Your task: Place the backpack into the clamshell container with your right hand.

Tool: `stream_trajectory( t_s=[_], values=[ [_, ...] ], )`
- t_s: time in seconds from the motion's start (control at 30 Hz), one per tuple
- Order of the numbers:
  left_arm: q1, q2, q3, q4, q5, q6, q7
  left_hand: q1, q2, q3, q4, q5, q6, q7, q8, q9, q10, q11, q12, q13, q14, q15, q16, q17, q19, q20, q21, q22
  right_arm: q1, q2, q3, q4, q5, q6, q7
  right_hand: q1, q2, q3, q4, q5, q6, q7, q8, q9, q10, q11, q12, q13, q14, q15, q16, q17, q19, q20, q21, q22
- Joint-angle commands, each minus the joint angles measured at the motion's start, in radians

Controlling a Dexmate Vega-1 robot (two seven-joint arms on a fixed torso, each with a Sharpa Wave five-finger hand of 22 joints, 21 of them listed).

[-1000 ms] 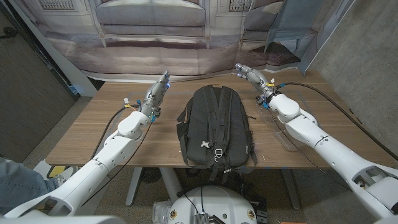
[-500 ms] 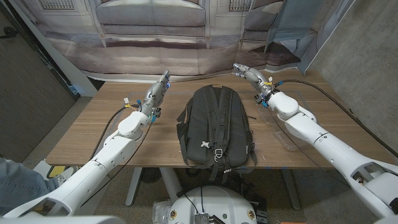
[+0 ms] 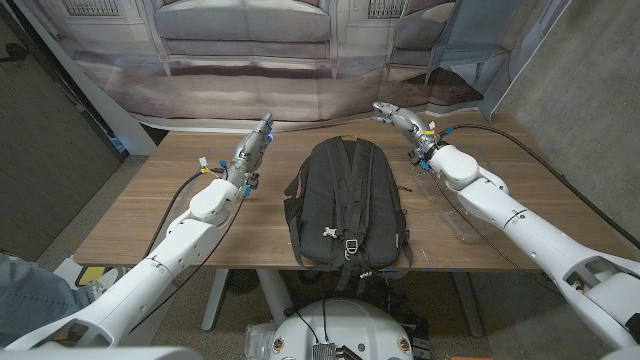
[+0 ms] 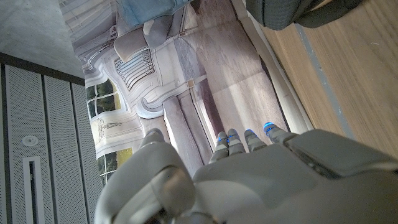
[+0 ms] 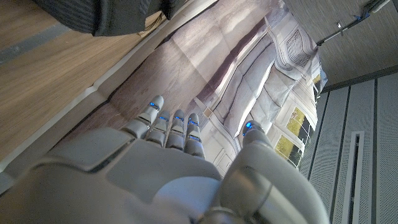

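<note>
- The right hand (image 3: 392, 114) has drifted slightly toward the backpack's (image 3: 345, 205) top end — fingers straight, close together, holding nothing.
- Backpack lies flat mid-surface (image 3: 130, 215), untouched; grasp not begun.
- Left hand (image 3: 258, 138) waits beside the backpack, empty.

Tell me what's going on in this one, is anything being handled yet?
Not yet. A black backpack lies on the wooden table between the two arms. The right hand hovers near the table's far edge, beside the backpack's top, holding nothing. The left hand is on the other side, also holding nothing. A clear clamshell container lies under the right arm.
</note>
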Motion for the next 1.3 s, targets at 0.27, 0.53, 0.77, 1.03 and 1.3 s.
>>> stream_trajectory(
  t_s=[0.27,0.53,0.77,1.03,1.3],
  values=[
    [0.0,0.004,-0.004,0.0,-0.002,-0.003,-0.005,0.006,0.009,-0.004,0.002,-0.003,0.007,0.002,0.005,0.006,0.003,-0.003,0.007,0.002,0.008,-0.002,0.005,0.002,-0.004,-0.025,0.002,0.003,0.029,0.016,-0.024,0.02,-0.033,-0.002,0.005,0.015,0.002,0.003,-0.006,0.0,0.003,-0.004,0.003,0.004,-0.003,0.004,0.005,0.001,0.001,-0.002,0.0,0.005,0.005,-0.035,-0.006,0.004],
    [-0.002,0.009,-0.003,0.0,-0.005,0.004,-0.012,0.007,0.009,-0.005,0.002,-0.003,0.008,0.003,0.005,0.006,0.004,-0.002,0.006,0.002,0.008,-0.002,0.005,0.002,-0.005,-0.024,0.002,0.003,0.031,0.014,-0.027,0.015,-0.043,-0.009,0.0,0.016,0.002,0.003,-0.008,-0.001,0.001,-0.004,0.003,0.004,-0.004,0.005,0.005,0.002,0.003,-0.001,0.001,0.006,0.008,-0.035,-0.006,0.005],
    [-0.006,0.007,-0.002,0.002,-0.003,0.002,-0.012,0.007,0.01,-0.006,0.002,-0.004,0.008,0.002,0.004,0.006,0.002,-0.003,0.006,0.002,0.007,-0.002,0.005,0.002,-0.005,-0.024,0.002,0.003,0.028,0.012,-0.028,0.002,-0.059,-0.021,-0.018,0.022,0.002,0.004,-0.012,0.0,0.0,-0.005,0.002,0.004,-0.005,0.005,0.005,0.002,0.002,-0.001,0.0,0.005,-0.001,-0.034,-0.012,0.005],
    [-0.007,0.005,0.0,0.007,-0.005,0.0,-0.016,0.008,0.01,-0.007,0.002,-0.004,0.006,0.002,0.004,0.006,0.001,-0.003,0.005,0.002,0.007,-0.001,0.005,0.002,-0.005,-0.024,0.002,0.003,0.033,0.005,-0.042,-0.021,-0.1,-0.054,-0.036,0.026,0.007,0.007,-0.013,-0.001,-0.001,-0.005,0.003,0.005,-0.005,0.008,0.006,0.002,-0.001,0.0,-0.001,0.005,-0.005,-0.033,-0.016,0.005],
    [-0.003,0.005,-0.003,0.004,-0.003,-0.005,-0.013,0.008,0.011,-0.008,0.002,-0.004,0.007,0.003,0.004,0.006,0.002,-0.002,0.005,0.002,0.007,-0.001,0.005,0.002,-0.005,-0.023,0.002,0.003,0.041,0.005,-0.056,-0.044,-0.141,-0.087,-0.057,0.027,0.008,0.006,-0.015,-0.002,0.0,-0.005,0.003,0.005,-0.005,0.008,0.006,0.002,-0.002,0.002,-0.001,0.005,-0.007,-0.03,-0.019,0.005]
  ],
)
